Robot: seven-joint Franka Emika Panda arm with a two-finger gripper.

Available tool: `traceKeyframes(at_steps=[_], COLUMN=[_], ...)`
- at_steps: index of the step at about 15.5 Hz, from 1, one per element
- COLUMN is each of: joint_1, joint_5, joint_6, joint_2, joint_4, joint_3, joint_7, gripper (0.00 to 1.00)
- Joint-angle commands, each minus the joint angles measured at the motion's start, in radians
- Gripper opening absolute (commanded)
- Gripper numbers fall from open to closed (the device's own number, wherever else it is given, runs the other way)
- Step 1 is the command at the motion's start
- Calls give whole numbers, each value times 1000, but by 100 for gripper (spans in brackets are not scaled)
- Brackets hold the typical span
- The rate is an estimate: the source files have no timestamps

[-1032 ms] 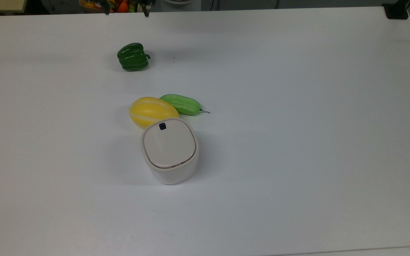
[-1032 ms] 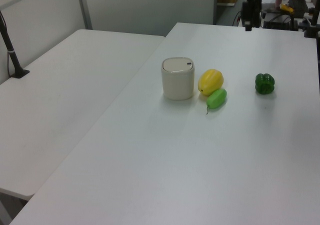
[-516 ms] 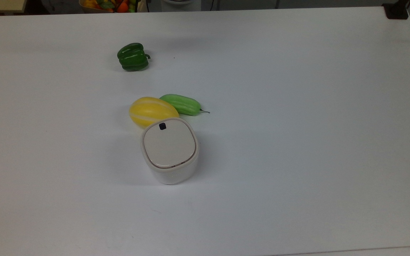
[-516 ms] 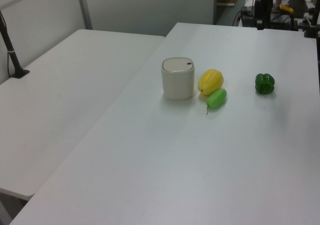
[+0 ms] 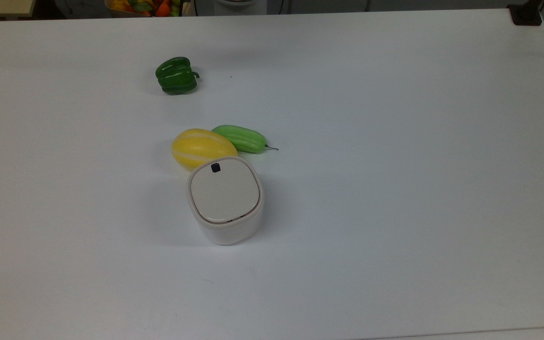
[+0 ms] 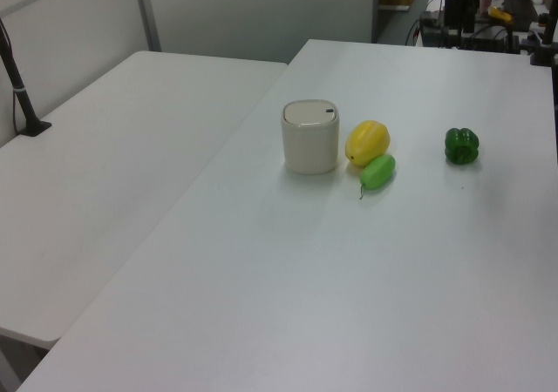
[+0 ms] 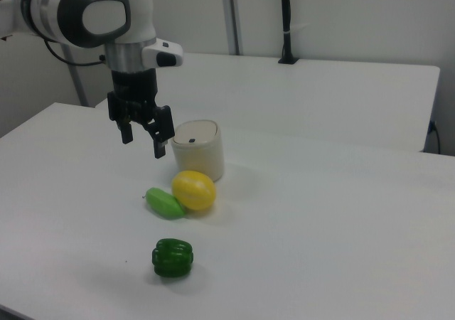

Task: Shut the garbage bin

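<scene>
In the right view, going from that view's left to its right, the gripper (image 7: 143, 139) hung in the air near the front of the table (image 7: 341, 213) with its jaws apart and nothing between them. It pointed down, raised above the table, and touched nothing. Below it lay the green cucumber (image 7: 166, 203), which touched the yellow melon (image 7: 193, 190). The green bell pepper (image 7: 172, 257) sat alone, nearer the camera.

The garbage bin (image 7: 198, 149) stood upright just behind the melon. In the top view the garbage bin (image 5: 225, 200) sat near the middle of the table, with the melon right up against its far side. Its beige lid (image 5: 225, 193) lay flat and level inside the white rim, and the small black button (image 5: 215, 167) sat at the edge of the lid next to the melon. In the left view the lid looked flat too.

So the lid looked already down — the job seemed done, or nearly. If a last check push was wanted, the best way would be to come straight down over the middle of the lid, away from the black button, because pressing that button might pop the lid open again. The push should be soft and short, since the bin is light and could slide or tip. The gripper should also stay clear of the melon and cucumber — a bump could roll them.
</scene>
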Motion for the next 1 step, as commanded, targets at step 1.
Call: traceKeyframes(at_steps=[1], joint_1=[2], joint_5=[-17], joint_6=[-35], joint_2=[-17], joint_4=[0], joint_3=[0], joint_7=[52], gripper=[100])
